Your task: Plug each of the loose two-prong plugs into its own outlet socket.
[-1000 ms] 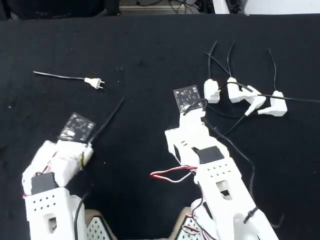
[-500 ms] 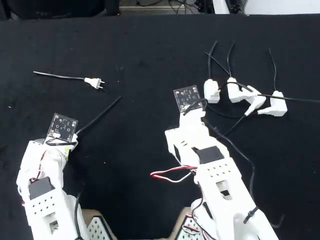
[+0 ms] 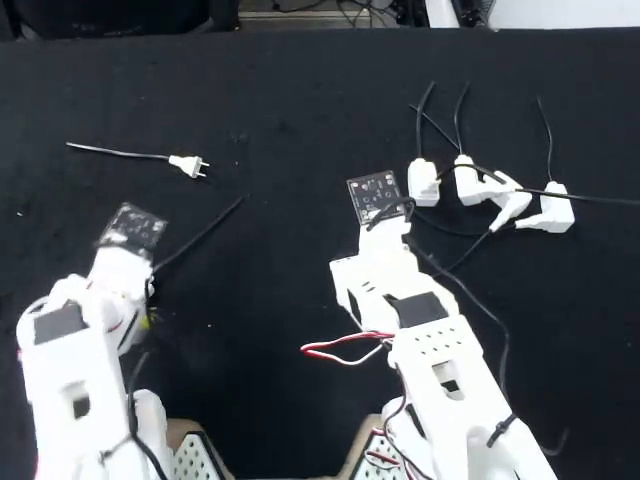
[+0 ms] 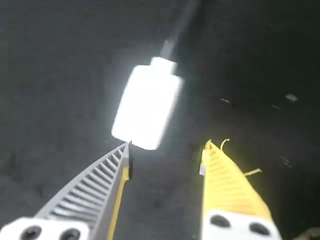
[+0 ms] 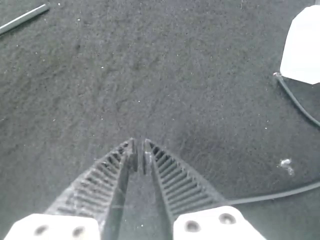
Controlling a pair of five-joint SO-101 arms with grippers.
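- The left tool (image 4: 167, 146) is partly open. To grasp well, I think it should shift toward its grey finger (image 4: 100, 185) and descend, so the white outlet socket comes between both fingers.
- This outlet socket lies on the black surface (image 4: 55, 60) just ahead of the grey fingertip, its cable (image 4: 182, 20) pointing away.

One loose two-prong plug and an outlet socket are lying on the black worktop (image 3: 300, 90): the plug (image 3: 188, 165) well ahead of the left claw (image 4: 167, 146) and the socket just ahead of its tips. Four white outlet sockets are sitting in a row to the right of the right claw (image 5: 139, 144): first socket (image 3: 424, 182), second socket (image 3: 467, 187), third socket (image 3: 508, 200) and fourth socket (image 3: 553, 210). Two arms are standing side by side, left arm (image 3: 75, 350) and right arm (image 3: 430, 345), each carrying one claw.
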